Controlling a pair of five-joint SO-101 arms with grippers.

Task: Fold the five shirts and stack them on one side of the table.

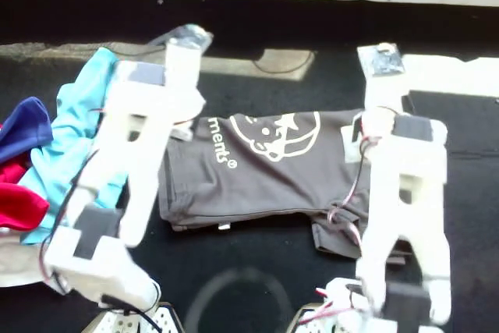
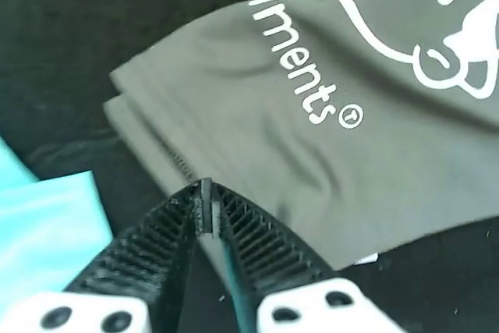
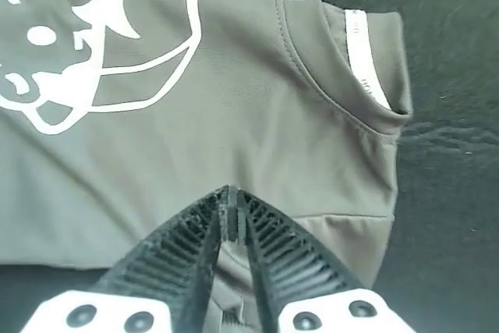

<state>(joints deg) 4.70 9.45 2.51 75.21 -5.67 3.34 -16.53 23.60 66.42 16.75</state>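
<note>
The left pincer (image 2: 207, 208) has its two ribbed fingers pressed together at the tips, right at the hem edge of the grey shirt (image 2: 312, 169); whether a fold of cloth is caught between them cannot be told. Just beyond those tips the shirt lies folded flat, a second layer showing along its edge, with the white lettering (image 2: 308, 76) running farther off. Just beside the pincer, on the side away from the other arm, lies a turquoise shirt (image 2: 47, 224) on the black table (image 2: 70, 52). The right pincer (image 3: 228, 212) likewise has its fingers closed tip to tip, over the grey shirt's shoulder end; again a pinch of fabric cannot be confirmed. Beyond its tips sits the white cartoon print (image 3: 78, 76), and off to the side the collar (image 3: 359, 44) with a white strip inside it. From the high view the grey shirt (image 1: 265, 177) spans between both arms, while out past the left arm (image 1: 132, 169) the turquoise, blue (image 1: 23, 130) and red (image 1: 19, 200) shirts lie in a loose heap.
</note>
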